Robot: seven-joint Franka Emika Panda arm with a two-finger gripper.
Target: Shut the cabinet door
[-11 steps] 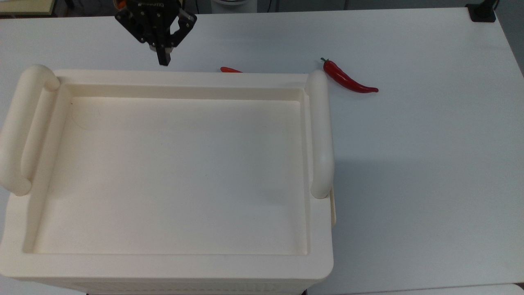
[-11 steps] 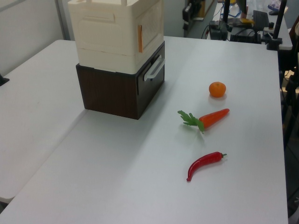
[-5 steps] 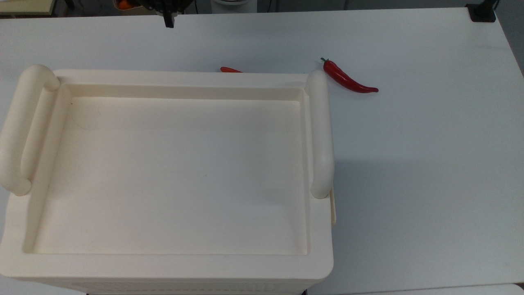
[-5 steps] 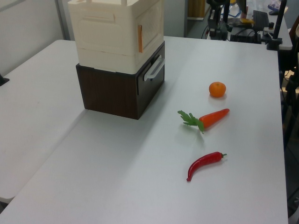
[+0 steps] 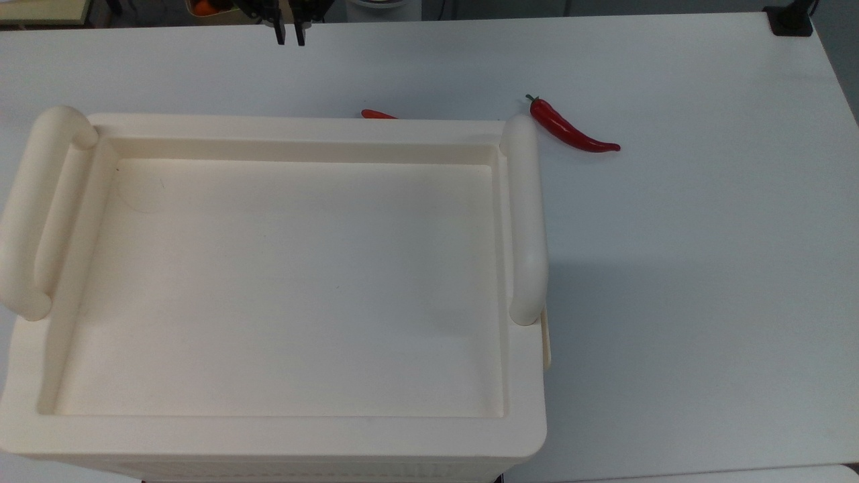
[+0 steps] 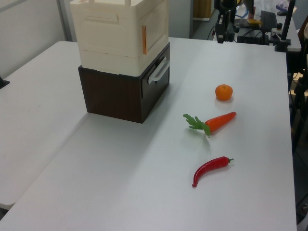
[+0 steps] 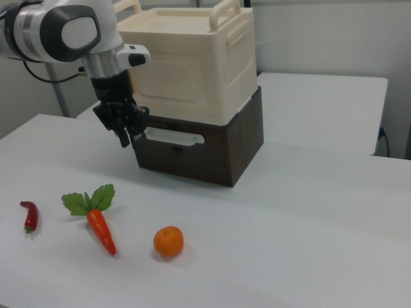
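Note:
The cream cabinet (image 5: 288,282) stands on a dark brown drawer base (image 7: 192,154). Its recessed top and two rounded handles face the top view. The cabinet door (image 7: 176,77) is the flat panel on the face above the drawer handle, and it lies flush with the cabinet front. The same door (image 6: 156,24) appears on the left view's right-hand face, beside a small orange mark. My gripper (image 7: 130,141) hangs open in front of that face above drawer height, apart from it and holding nothing. The gripper (image 5: 289,33) sits at the top view's upper edge, and the gripper (image 6: 221,36) stands far back in the left view.
On the white table (image 5: 671,268) in front of the door lie a red chili (image 6: 211,168), a carrot (image 6: 219,121) and an orange (image 6: 224,92). A grey drawer handle (image 6: 159,72) sticks out below the door. A narrow cream tab (image 5: 547,339) projects from the cabinet's side.
My gripper has drawn back from the cabinet front toward the top view's upper edge. Its fingers, together a second ago, now stand apart.

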